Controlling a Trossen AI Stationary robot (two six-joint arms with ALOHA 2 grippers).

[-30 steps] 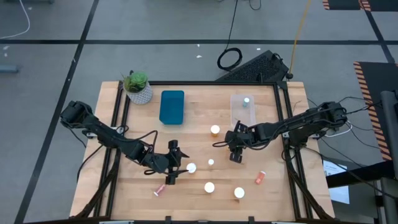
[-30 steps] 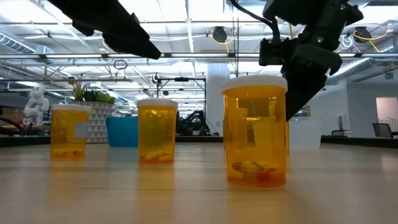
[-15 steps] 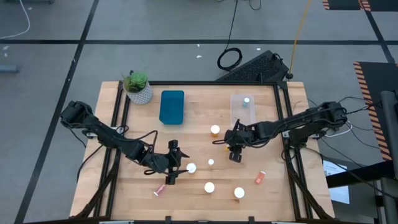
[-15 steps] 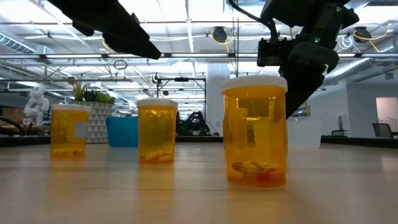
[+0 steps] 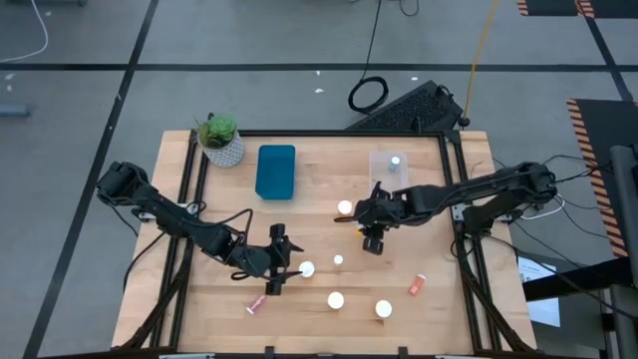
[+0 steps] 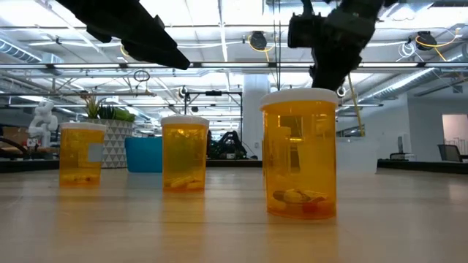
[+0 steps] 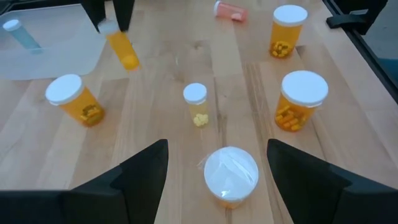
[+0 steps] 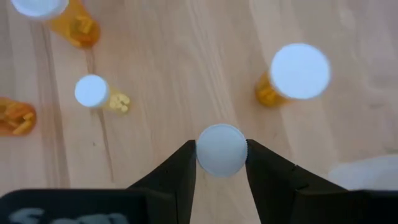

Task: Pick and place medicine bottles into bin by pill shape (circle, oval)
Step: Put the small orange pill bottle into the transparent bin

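Observation:
Several white-capped medicine bottles stand on the wooden table [image 5: 229, 319]: wide amber ones [image 5: 344, 208] [image 5: 336, 299] [image 5: 384, 309] and a slim one [image 5: 338, 260]. Two pink ones [image 5: 418, 285] [image 5: 257, 303] lie on their sides. My right gripper [image 5: 372, 239] hangs above mid-table, shut on a slim orange bottle [image 7: 122, 50]. My left gripper [image 7: 217, 149] stands open at front centre. Its fingers are on either side of a wide bottle [image 7: 231, 176] without touching it. A blue bin [image 5: 276, 172] and a clear bin [image 5: 384, 181] sit at the far side; the clear one holds one bottle [image 5: 396, 162]. My right gripper pinches the slim bottle's white cap [image 8: 221, 149] between its two fingers, which come from above and point down. The orange body [image 7: 124, 55] hangs below the fingers, a little tilted and clear of the table.
A potted green plant [image 5: 220, 140] stands at the far left corner. Directly below the held bottle the wood is bare, with standing bottles [image 8: 300, 71] [image 8: 92, 91] on both sides. In the low view, three amber bottles [image 6: 300, 153] [image 6: 185, 162] [image 6: 82, 153] stand near the front.
My right gripper has risen with the slim bottle and moved a little toward the table's left and far edges, staying shut on it. The bottle now hangs higher above the table.

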